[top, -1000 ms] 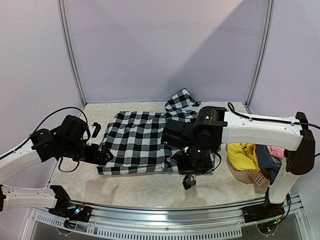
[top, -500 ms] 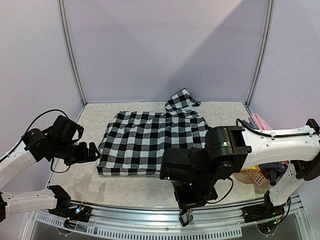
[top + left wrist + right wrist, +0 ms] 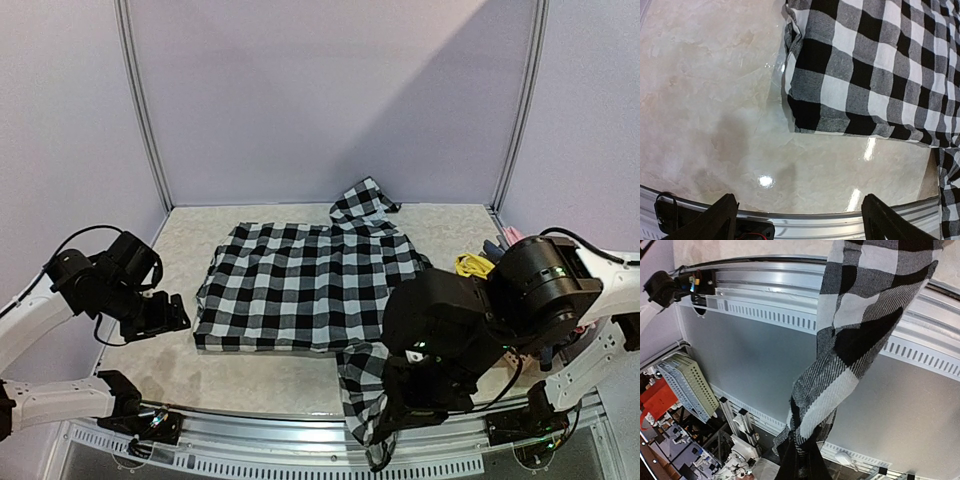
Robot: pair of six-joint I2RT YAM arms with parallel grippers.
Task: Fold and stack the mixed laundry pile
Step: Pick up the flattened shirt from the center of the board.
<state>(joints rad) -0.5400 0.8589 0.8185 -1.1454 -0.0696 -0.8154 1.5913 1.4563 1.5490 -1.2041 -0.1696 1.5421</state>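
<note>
Right now my right fingers [image 3: 814, 471] pinch a sleeve [image 3: 362, 395] of the black-and-white checked cloth shirt [image 3: 300, 285] lying flat on the tabletop [image 3: 270, 375]; I should fold it inward taut, my spread left fingers [image 3: 715, 220] hovering clear of the hem.

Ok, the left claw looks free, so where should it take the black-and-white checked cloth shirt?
Likely the black-and-white checked cloth shirt's near-left corner, from the left, low over the table: its folded edge lies flat and faces the open left claw.

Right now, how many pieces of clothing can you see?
3: a checked shirt mid-table, a yellow piece and a pink sliver at the right; the right arm may hide more.
</note>
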